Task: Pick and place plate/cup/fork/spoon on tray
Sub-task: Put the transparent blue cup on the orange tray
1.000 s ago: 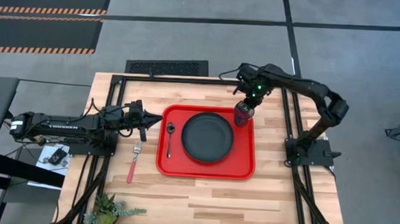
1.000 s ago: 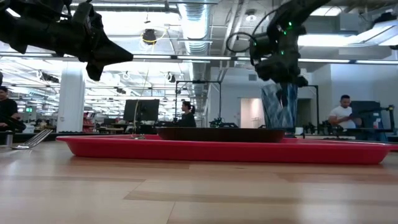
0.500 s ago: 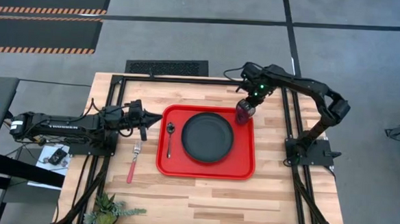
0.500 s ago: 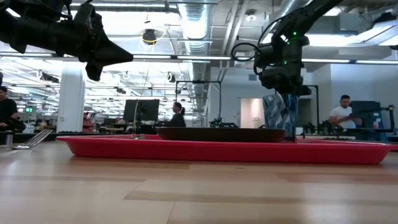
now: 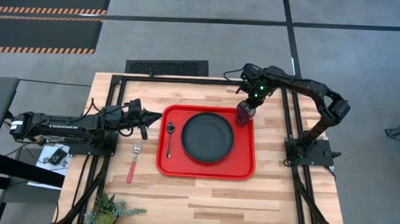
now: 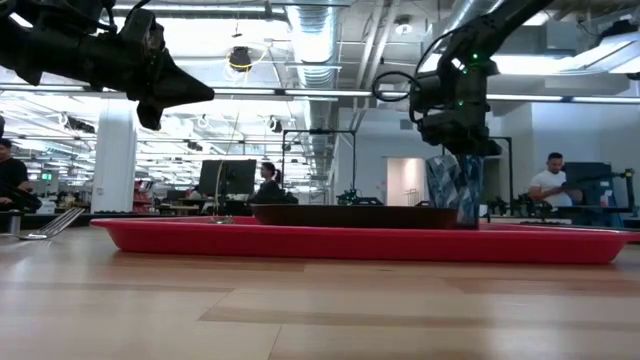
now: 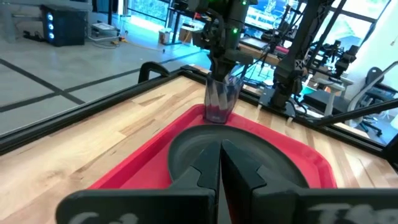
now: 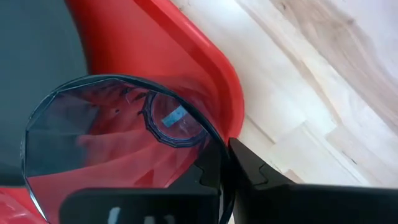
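Three of the four pieces already sit on the red tray (image 5: 205,168): the black plate (image 5: 207,136) in its middle, the dark spoon (image 5: 170,138) along the edge nearest my left arm, and the clear, smoky-grey cup (image 5: 244,114) upright in the far corner on my right arm's side, just beside the plate. Only the red-handled fork (image 5: 133,161) lies out on the wooden counter (image 5: 202,198), just off the tray on my left side.

My right hand (image 5: 247,109) is over the cup, one finger (image 8: 245,171) down inside the rim against the wall. In the low view the cup's base looks level with the tray floor, so I judge I am at the letting-go step. I cannot tell whether my fingers have parted enough to free the wall.

My left hand (image 5: 153,118) hangs with fingers pressed together and nothing in them, above the counter near the tray's edge, close to the fork.

Next, as I judge it: ease my right fingers apart, lift straight up so the rim does not catch and tip the cup, then go for the fork with the left hand
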`<act>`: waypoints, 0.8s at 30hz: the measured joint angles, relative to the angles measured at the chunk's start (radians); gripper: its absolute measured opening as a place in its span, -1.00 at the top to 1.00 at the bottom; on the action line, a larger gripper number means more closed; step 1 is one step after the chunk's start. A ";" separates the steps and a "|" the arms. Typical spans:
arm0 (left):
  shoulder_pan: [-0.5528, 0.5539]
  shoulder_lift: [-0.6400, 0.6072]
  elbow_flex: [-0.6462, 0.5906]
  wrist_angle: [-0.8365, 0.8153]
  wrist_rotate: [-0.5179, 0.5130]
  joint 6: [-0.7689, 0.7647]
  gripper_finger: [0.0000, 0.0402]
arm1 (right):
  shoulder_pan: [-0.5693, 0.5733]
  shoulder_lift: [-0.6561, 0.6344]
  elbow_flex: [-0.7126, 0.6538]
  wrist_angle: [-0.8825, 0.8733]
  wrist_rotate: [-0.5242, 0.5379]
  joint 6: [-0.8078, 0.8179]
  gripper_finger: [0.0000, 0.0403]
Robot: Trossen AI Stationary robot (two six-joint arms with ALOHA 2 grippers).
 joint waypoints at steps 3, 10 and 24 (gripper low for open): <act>0.000 0.000 0.000 0.000 0.000 0.000 1.00 | 0.005 0.000 -0.010 0.003 0.012 0.001 0.86; 0.000 0.000 0.000 0.000 0.000 0.000 1.00 | 0.008 -0.002 -0.019 0.019 0.009 0.009 0.82; 0.000 0.000 0.000 0.000 0.000 -0.002 1.00 | 0.009 0.000 -0.012 0.023 0.022 0.029 0.33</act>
